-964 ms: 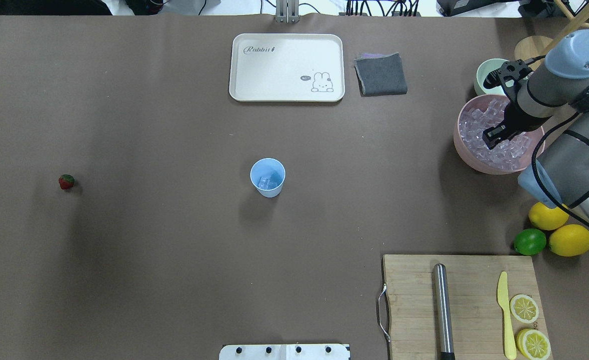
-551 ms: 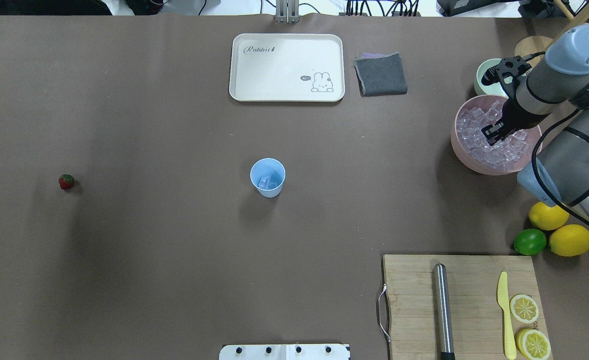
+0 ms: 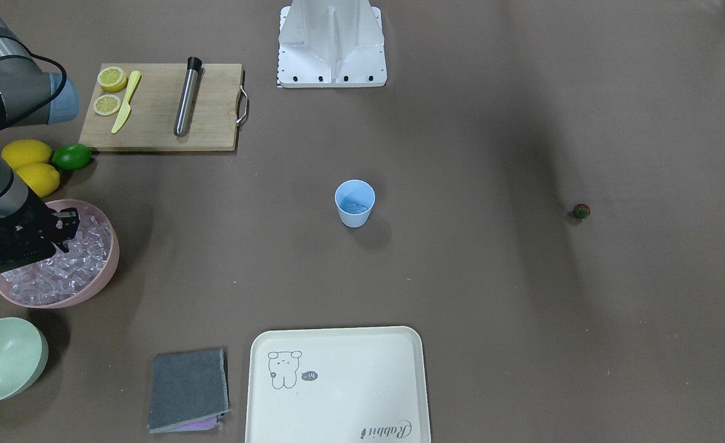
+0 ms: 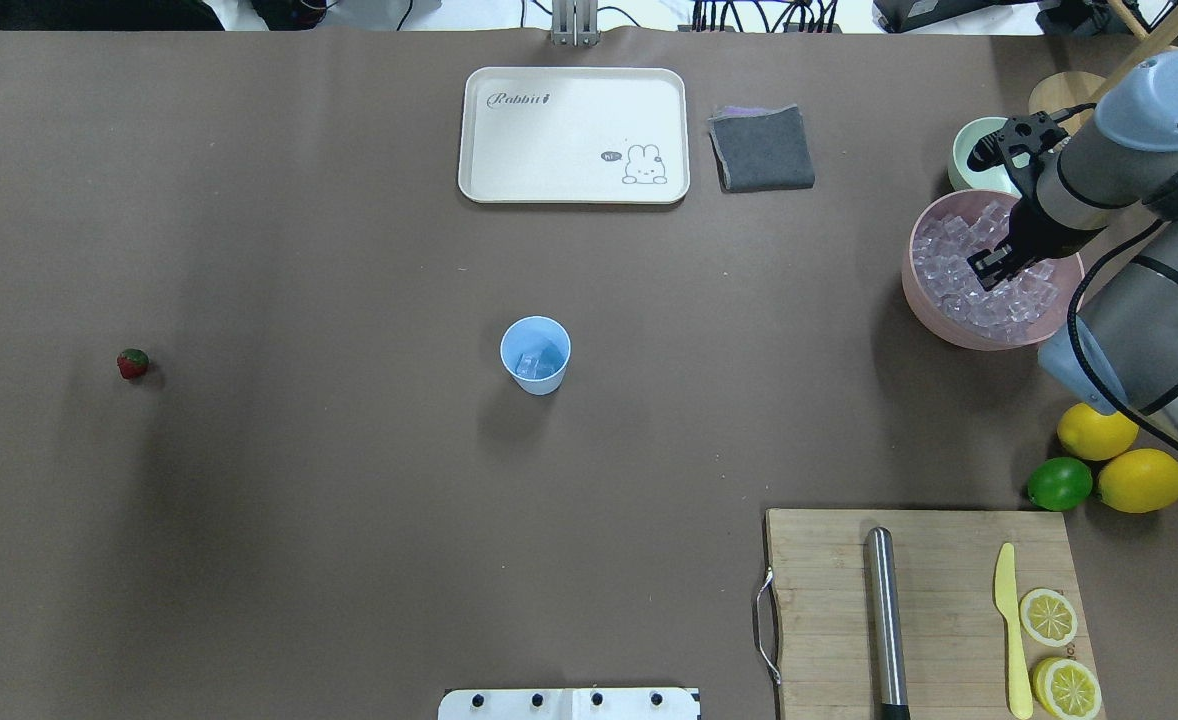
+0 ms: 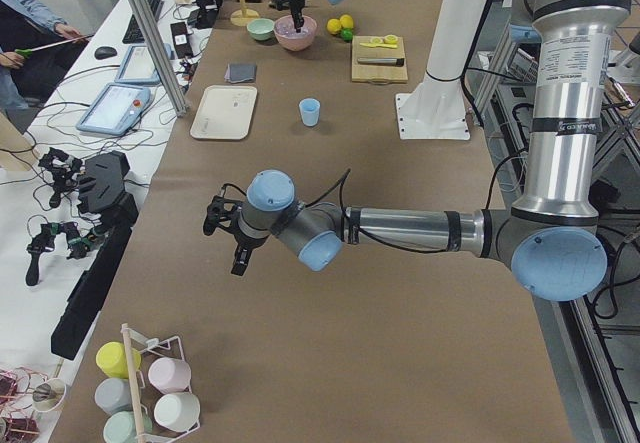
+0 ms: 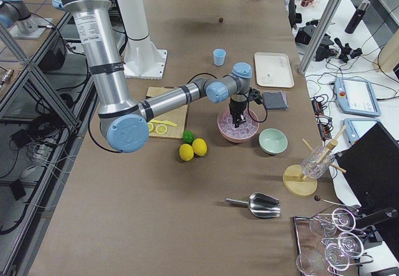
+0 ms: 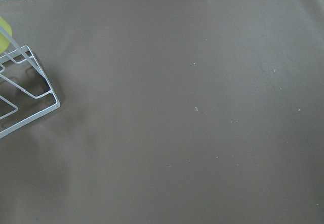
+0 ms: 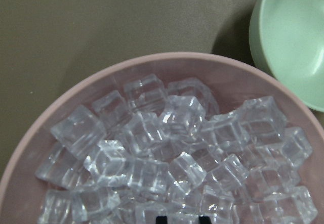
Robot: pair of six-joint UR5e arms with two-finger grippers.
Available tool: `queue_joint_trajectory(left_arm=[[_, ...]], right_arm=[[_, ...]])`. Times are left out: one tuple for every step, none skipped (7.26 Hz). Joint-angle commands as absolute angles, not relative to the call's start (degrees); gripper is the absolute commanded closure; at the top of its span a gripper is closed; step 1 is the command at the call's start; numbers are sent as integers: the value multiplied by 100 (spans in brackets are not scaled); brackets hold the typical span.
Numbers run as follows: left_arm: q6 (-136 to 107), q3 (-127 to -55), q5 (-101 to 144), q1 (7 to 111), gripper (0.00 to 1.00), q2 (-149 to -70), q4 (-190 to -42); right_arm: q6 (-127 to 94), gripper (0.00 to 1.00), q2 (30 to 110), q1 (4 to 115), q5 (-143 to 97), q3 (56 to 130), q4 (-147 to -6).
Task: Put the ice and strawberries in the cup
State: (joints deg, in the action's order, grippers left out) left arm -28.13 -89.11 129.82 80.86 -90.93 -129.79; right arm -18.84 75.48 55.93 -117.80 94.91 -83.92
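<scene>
The light blue cup [image 4: 535, 355] stands mid-table with a few ice cubes in it; it also shows in the front view [image 3: 355, 203]. The strawberry [image 4: 132, 363] lies alone far to the left. A pile of ice [image 8: 167, 133] fills the pink bowl [image 4: 914, 290]. My right gripper [image 4: 989, 270] points down into that bowl. In the right wrist view its gripper [image 8: 182, 219] has its tips closed on something, most likely an ice cube. My left gripper [image 5: 240, 261] hovers over bare table far from the cup; it is open.
A pale green bowl [image 4: 974, 150] sits behind the pink bowl. A cream tray [image 4: 574, 135] and grey cloth [image 4: 761, 148] lie at the back. Lemons and a lime [image 4: 1059, 483] and a cutting board [image 4: 829, 600] with rod, knife and lemon halves are front right.
My right gripper has moved a little toward the back of the pink bowl and risen slightly. The cup and strawberry have not moved.
</scene>
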Motion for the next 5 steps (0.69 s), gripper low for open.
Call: queue_joint_trajectory(left_arm=[[-2812,-8930,12981,8086,3,-9018,-13077],[-2821,-8921,12981,8086,3,-9009,-13104],[-2821,-8921,12981,8086,3,-8991,-13104],[-2821,-8912,12981,8086,3,-8991,-13104],[-2821,-8903,12981,8086,3,-8991,-13104]], right_arm=[[-1890,91,7541,5651,-11821,9606,-8446],[-1881,91,7454,5791,-11908,9737,-8699],[-1881,91,6983,5853,-11944,9860,-9362],[-1924,91,6335,5871,-12049,9861,-10135],[-1994,91,5937,5871,-12128,9870,-10551]])
